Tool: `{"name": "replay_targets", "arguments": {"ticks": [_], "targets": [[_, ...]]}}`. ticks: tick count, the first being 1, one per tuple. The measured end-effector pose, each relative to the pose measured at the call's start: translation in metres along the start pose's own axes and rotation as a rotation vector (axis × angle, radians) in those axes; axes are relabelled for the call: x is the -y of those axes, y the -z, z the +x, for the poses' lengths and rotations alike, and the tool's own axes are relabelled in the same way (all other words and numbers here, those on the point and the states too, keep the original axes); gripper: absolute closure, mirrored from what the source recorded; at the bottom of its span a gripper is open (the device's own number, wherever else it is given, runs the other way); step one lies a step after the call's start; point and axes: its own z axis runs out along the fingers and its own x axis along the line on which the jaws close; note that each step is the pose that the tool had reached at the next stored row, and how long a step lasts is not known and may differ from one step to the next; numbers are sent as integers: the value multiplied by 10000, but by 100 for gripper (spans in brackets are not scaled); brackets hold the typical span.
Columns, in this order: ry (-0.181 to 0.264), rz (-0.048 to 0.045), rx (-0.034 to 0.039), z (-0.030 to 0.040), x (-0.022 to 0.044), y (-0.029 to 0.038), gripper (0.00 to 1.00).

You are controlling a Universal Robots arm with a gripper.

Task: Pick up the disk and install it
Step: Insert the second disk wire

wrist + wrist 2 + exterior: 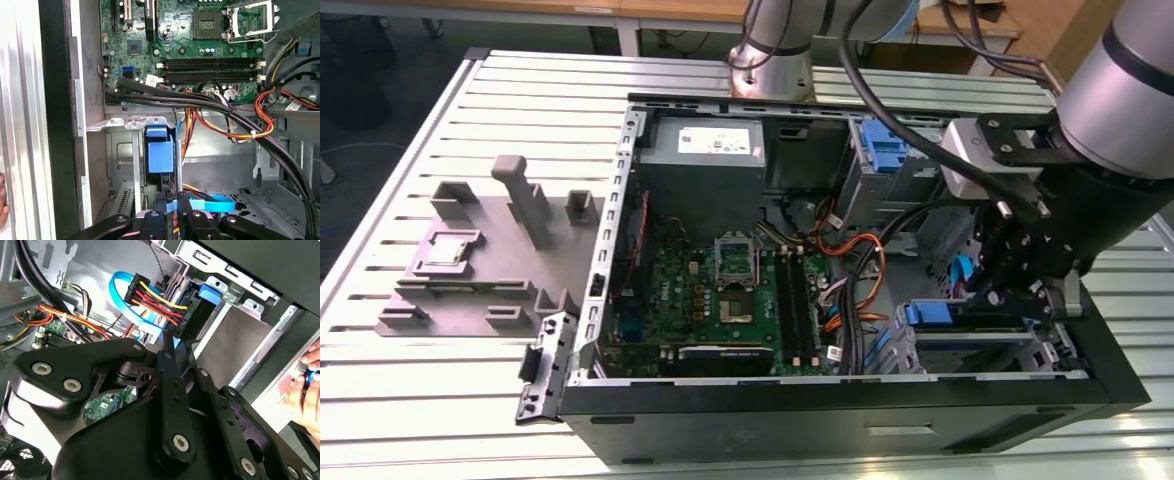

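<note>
**Disk on edge in the drive cage, gripper right at it**

Gripper (172, 212) is down inside the open PC case (854, 425), at the drive cage (127, 122) corner. Disk (160, 152) stands on edge in the cage slot, blue carrier end facing up, directly ahead of the fingertips (179, 202). Fingers sit close together around a thin edge; can't tell if they actually pinch the disk. Orange/black cable bundle (225, 115) crosses just above. A person's hands are in view, well away from the case.
</note>
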Motion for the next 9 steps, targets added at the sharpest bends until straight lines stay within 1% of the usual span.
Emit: {"name": "replay_targets", "arguments": {"ticks": [2,3,4,5,6,9], "targets": [[0,0,-1,-1,2,30,76],[0,0,-1,-1,3,43,78],[0,0,0,-1,4,52,84],[0,-1,1,-1,4,60,84],[0,-1,0,-1,5,65,90],[0,-1,1,-2,5,66,90]]}}
